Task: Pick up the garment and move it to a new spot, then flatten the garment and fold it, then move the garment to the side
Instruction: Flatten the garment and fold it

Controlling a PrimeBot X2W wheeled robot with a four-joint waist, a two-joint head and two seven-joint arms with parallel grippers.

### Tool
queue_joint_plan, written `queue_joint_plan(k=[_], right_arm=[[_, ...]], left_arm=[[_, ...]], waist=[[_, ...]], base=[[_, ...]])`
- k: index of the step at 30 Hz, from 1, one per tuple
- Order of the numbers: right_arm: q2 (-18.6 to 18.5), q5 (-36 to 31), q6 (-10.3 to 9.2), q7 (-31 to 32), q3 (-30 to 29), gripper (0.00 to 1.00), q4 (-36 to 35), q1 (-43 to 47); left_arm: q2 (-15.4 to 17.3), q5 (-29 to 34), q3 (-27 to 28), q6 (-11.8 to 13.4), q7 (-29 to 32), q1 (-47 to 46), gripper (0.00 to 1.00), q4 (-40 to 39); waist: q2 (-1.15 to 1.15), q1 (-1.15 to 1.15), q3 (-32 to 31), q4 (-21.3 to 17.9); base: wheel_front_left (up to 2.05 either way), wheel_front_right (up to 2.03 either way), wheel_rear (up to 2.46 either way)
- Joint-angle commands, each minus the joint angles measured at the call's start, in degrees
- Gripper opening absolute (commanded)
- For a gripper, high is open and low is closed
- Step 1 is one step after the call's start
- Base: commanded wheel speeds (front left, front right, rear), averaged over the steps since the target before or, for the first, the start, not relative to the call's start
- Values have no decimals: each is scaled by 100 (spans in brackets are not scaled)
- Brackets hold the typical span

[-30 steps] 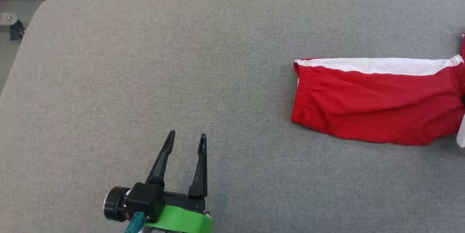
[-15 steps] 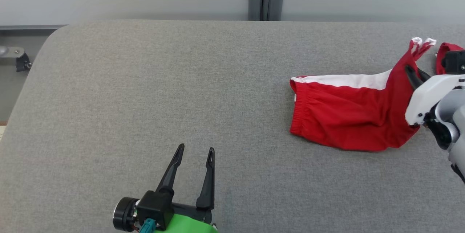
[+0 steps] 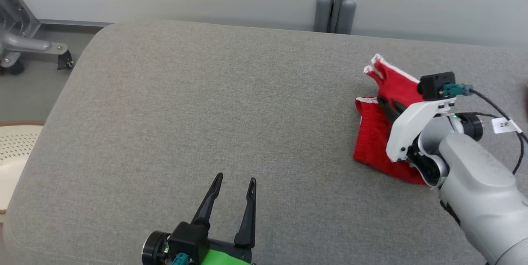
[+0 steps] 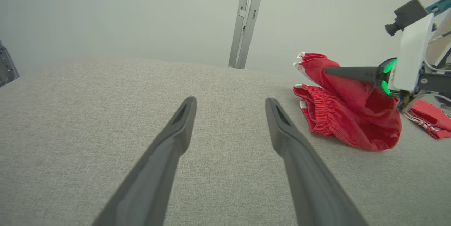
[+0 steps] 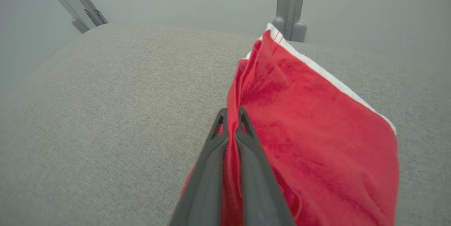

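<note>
- Pinching a fold of red cloth, the right claw (image 3: 386,101) is shut tight on the garment (image 3: 371,141). Its wrist view shows the fabric squeezed between both dark fingers.
- One white-trimmed corner pokes up past the fingertips. The rest of the garment sags down and bunches on the grey worktop (image 3: 206,91), so it's only partly lifted.
- It sits on the robot's right side of the worktop, toward the far edge. The gathered waistband end faces left, toward the bare middle.
- The lifted fold's long axis runs from the heap up along the right claw's fingers, slanting up and to the left.
- The left claw (image 3: 235,178) is spread wide and holds nothing, low at the near edge with its fingers pointing away from the robot.
- From the left claw, the garment lies ahead and off to the right, well apart. The right arm is the nearer one and already has the grip.
- Another bit of red cloth (image 4: 430,117) lies beyond the right arm in the left wrist view, apart from the held piece.
- My read is that this is the folding step, with the garment already laid flat and its right end being folded over to the left.
- All the bare worktop lies left of the garment, but the lifted end is likely to be laid over onto the waistband end, which stays in place.
</note>
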Motion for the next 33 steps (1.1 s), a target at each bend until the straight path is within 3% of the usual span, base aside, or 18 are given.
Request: queue_joint_plan(k=[1,2,3,4,9,16,21,33], right_arm=[[86,-41,-9,47,19,0,-59,109],[163,-40,-9,82,18,0,-97,159],[218,-15,-9,110,2,39,-136,194],[302,59,-9,124,-28,100,-208,240],[231,270,-9,53,-259,100,-695,382],[-466,116,-8,-254,-1082,100,-1185,800],[-738,-92,-8,-576,-1379,100,-1575,1322],[-456,-588,-8,-1598,-1206,100,-2638,2631]], left_arm=[[8,-20,-26,30,-17,-35,100,9],[8,-38,-49,43,-17,-37,100,17],[8,-46,-61,47,-17,-39,100,24],[8,-54,-73,49,-17,-43,100,38],[8,-46,-78,58,-17,-72,100,65],[8,-52,-46,69,-17,1,100,58],[9,-10,82,93,-17,48,100,15],[19,158,1049,104,-17,519,100,-310]], waist=[[0,0,-15,65],[0,0,-12,70],[0,0,-10,70],[0,0,-7,61],[0,0,-13,-50],[0,0,-94,-323],[0,0,-150,-588],[0,0,-378,-1505]], base=[[0,0,0],[0,0,0],[0,0,0],[0,0,0],[0,0,0],[0,0,0],[0,0,0],[0,0,0]])
